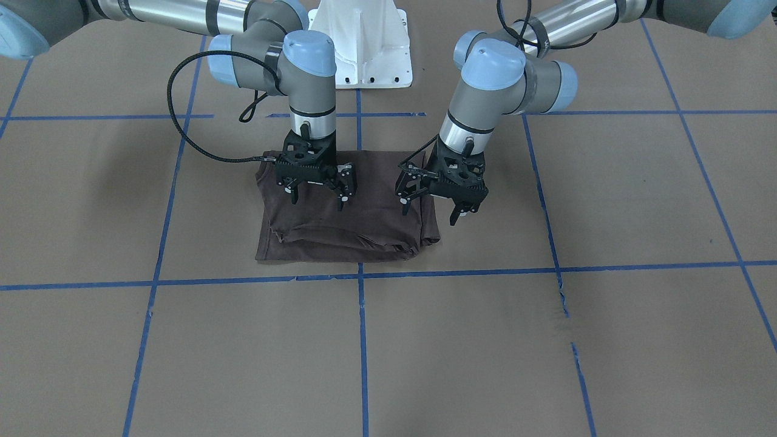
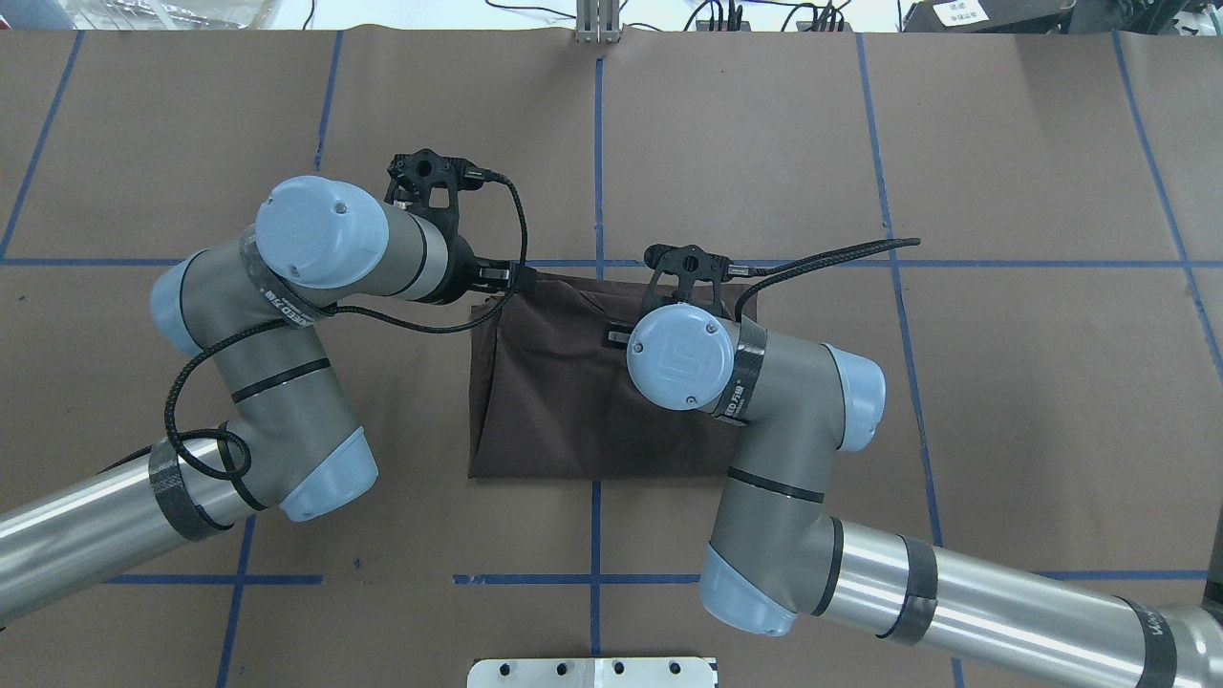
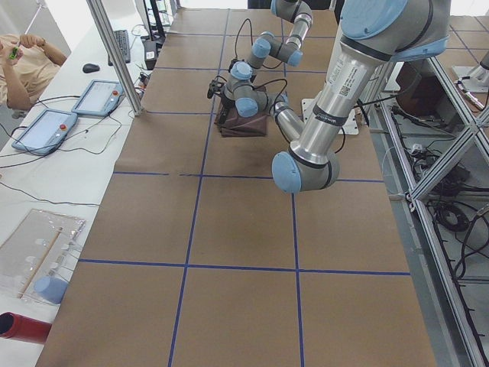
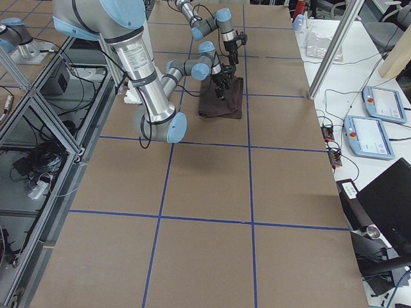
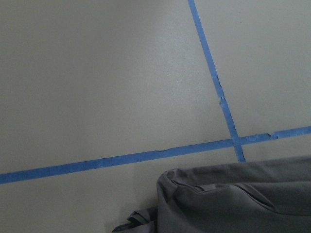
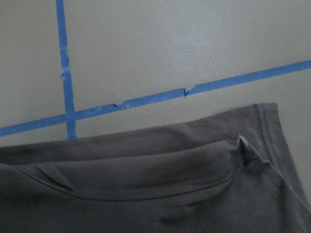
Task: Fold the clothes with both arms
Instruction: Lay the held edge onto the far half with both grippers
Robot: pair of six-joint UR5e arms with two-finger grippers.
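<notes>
The dark brown T-shirt (image 1: 340,227) lies folded into a rough rectangle at centre frame on the counter (image 1: 182,352) (brown paper, blue tape grid). Both hands hang over it, fingers spread and empty: right hand (image 1: 317,203) centre-left, left hand (image 1: 430,213) at its right edge.

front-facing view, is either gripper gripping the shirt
No: the left gripper and the right gripper are both open, fingers spread over the folded T-shirt.

- A big brown table (image 1: 243,364) has blue tape lines (image 1: 363,340) that make squares.
- A white desk (image 3: 69,180) beside it holds two flat screens (image 3: 44,130).
- A silver pole (image 3: 116,53) stands up.
</notes>
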